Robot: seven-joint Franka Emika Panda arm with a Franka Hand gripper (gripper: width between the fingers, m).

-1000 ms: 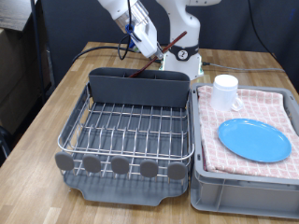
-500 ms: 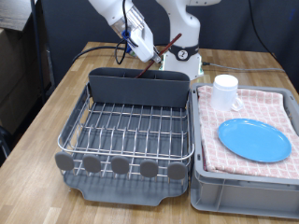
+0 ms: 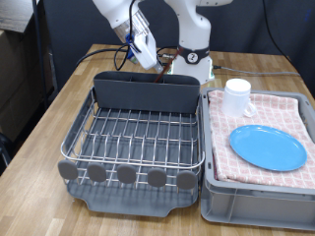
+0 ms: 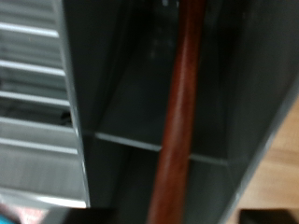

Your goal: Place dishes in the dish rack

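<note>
While the arm is reaching down from the exterior view's top, the gripper [image 3: 146, 49] is hovering just above the tall grey back compartment [image 3: 146, 91] of the dish rack [image 3: 138, 138]. Its fingers are open, though whether they are still moving cannot be told from either view. Just beside it, the dark-brown wooden spoon [image 3: 162, 67] is leaning at a tilt, with its lower end dipping behind the compartment's rim. Seen through the wrist view, the spoon's reddish-brown handle [image 4: 177, 121] is running along the length of the picture, blurred, inside the dark grey compartment [image 4: 121, 103], and a few silver wires of the rack [image 4: 33, 84] are showing at one side.

Further out, the wire bed of the rack is sitting on its dark grey tray [image 3: 133, 202], with a row of grey round discs [image 3: 128, 175] lining the edge nearest the exterior view's bottom. No dish is lying on the wires.

Touching the rack on the exterior view's right, a grey crate [image 3: 258, 202] lined with pink checked cloth [image 3: 271, 110] is holding the other dishes. The white mug [image 3: 237, 95] is standing upside down at the crate's far end, and the round light-blue plate [image 3: 268, 147] is lying flat on the cloth nearer the exterior view's bottom. Rack and crate are both resting on the wooden tabletop [image 3: 49, 118].
</note>
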